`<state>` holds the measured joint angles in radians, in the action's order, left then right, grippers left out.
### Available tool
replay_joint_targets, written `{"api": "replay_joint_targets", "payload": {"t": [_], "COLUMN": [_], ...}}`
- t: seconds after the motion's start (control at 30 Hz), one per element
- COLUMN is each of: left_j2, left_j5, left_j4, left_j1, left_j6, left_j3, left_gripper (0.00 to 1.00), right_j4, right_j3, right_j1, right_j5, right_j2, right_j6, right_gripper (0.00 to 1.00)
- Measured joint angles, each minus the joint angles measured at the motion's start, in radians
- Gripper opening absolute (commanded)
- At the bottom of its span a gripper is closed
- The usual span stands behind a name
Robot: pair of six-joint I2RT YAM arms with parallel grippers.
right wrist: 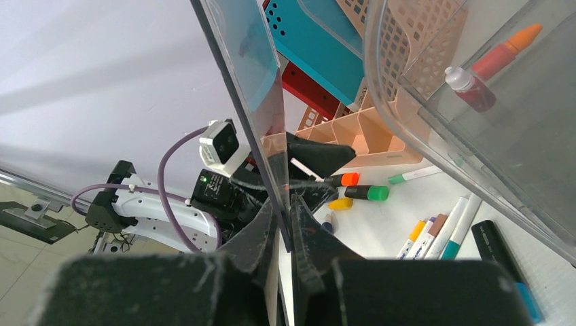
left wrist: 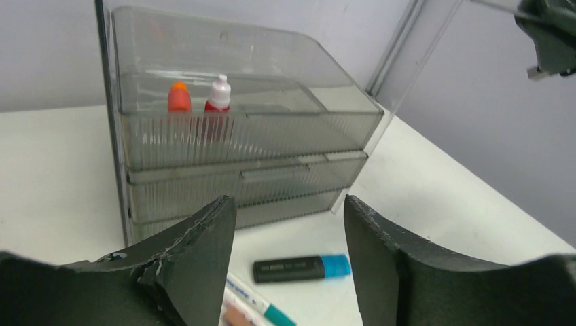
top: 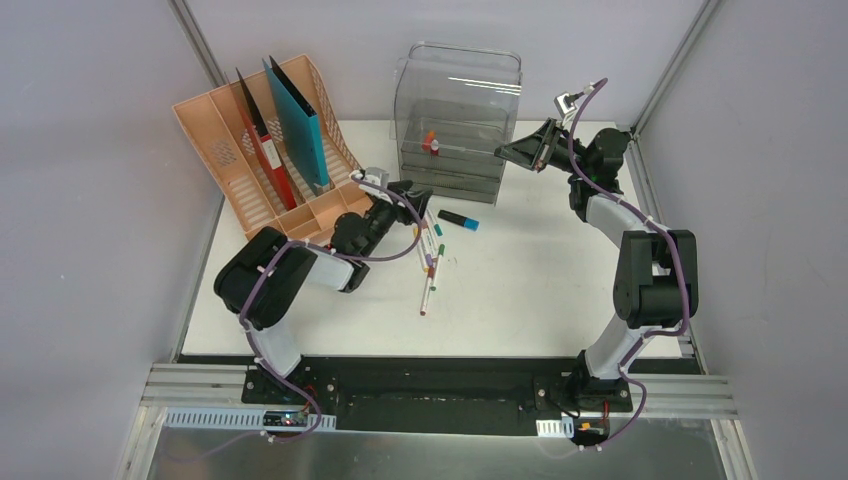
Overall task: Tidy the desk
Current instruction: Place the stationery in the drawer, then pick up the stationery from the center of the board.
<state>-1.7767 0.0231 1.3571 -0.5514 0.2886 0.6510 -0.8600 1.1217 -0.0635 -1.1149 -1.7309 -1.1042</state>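
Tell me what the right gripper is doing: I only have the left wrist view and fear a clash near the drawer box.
Observer: The right gripper is shut on the thin clear front cover of the drawer box.
Operator: What lies below my camera?
Observer: The left gripper hangs open above the far end of a scatter of markers running toward the arms' bases.
Operator: Anything further left?
Observer: A peach file rack holding a teal folder and a red folder.

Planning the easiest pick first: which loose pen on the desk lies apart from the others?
The black highlighter with the blue cap, alone in front of the clear grey plastic drawer box; the other pens lie bunched by the left hand.
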Motion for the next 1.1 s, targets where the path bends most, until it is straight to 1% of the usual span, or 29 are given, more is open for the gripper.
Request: {"api": "replay_joint_targets", "payload": {"t": [0.1, 0.27, 0.37, 0.43, 0.5, 0.6, 0.7, 0.87, 0.93, 1.1], "left_j2": [0.048, 0.134, 0.213, 0.29, 0.384, 0.504, 0.578, 0.641, 0.647, 0.666], "left_j5": [0.025, 0.069, 0.091, 0.094, 0.092, 0.075, 0.034, -0.032, -0.059, -0.13], "left_j4": [0.005, -0.004, -0.097, -0.228, -0.399, -0.698, -0.941, -1.202, -1.289, -1.435], "left_j1": [0.0, 0.003, 0.003, 0.003, 0.003, 0.003, 0.003, 0.003, 0.003, 0.003], "left_j6": [-0.017, -0.02, -0.018, -0.017, -0.018, -0.023, -0.035, -0.029, 0.004, 0.124], "left_j3": [-0.076, -0.192, -0.23, -0.233, -0.226, -0.165, -0.093, -0.075, -0.075, -0.075], "left_gripper": [0.68, 0.69, 0.7, 0.72, 0.73, 0.74, 0.74, 0.74, 0.73, 0.71], "right_j4": [0.0, 0.0, 0.0, 0.0, 0.0, 0.0, 0.0, 0.0, 0.0, 0.0], "right_j3": [0.0, 0.0, 0.0, 0.0, 0.0, 0.0, 0.0, 0.0, 0.0, 0.0], "right_j1": [0.0, 0.0, 0.0, 0.0, 0.0, 0.0, 0.0, 0.0, 0.0, 0.0], "right_j5": [0.0, 0.0, 0.0, 0.0, 0.0, 0.0, 0.0, 0.0, 0.0, 0.0], "right_j2": [0.0, 0.0, 0.0, 0.0, 0.0, 0.0, 0.0, 0.0, 0.0, -0.002], "right_j6": [0.0, 0.0, 0.0, 0.0, 0.0, 0.0, 0.001, 0.003, 0.003, 0.003], "right_gripper": [0.06, 0.06, 0.06, 0.06, 0.06, 0.06, 0.06, 0.06, 0.06, 0.06]}}
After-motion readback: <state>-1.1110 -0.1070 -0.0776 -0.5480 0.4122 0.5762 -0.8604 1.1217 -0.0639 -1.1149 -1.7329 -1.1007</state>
